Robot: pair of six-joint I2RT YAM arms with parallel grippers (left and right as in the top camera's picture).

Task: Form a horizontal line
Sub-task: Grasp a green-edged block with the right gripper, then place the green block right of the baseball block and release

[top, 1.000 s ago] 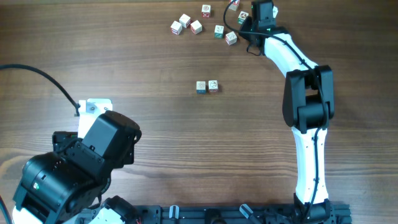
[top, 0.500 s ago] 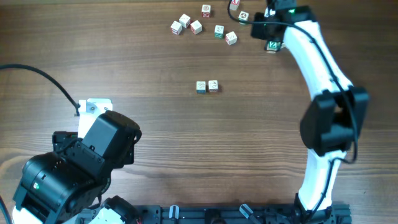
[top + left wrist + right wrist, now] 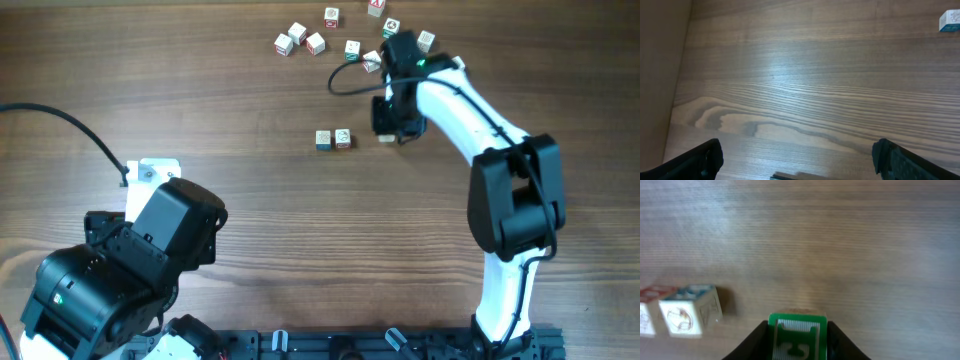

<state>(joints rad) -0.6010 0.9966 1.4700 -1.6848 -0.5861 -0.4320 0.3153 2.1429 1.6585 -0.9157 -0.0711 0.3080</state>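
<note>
Green-faced cube (image 3: 798,332) (right pincer (image 3: 798,342) clamping) near pair (image 3: 333,139).

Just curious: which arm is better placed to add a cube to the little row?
Right. The right gripper holds a green-faced cube beside the two-cube row; the left gripper hangs open, far away.

Bare table (image 3: 300,230) lies open across the middle and lower centre of the overhead frame. Scattered cubes (image 3: 316,43) crowd the upper centre. The left arm (image 3: 120,270) fills the lower left and the right arm (image 3: 510,200) bars the right side. Only a narrow gap separates the two-cube row (image 3: 333,140) from the green cube (image 3: 798,335).
</note>
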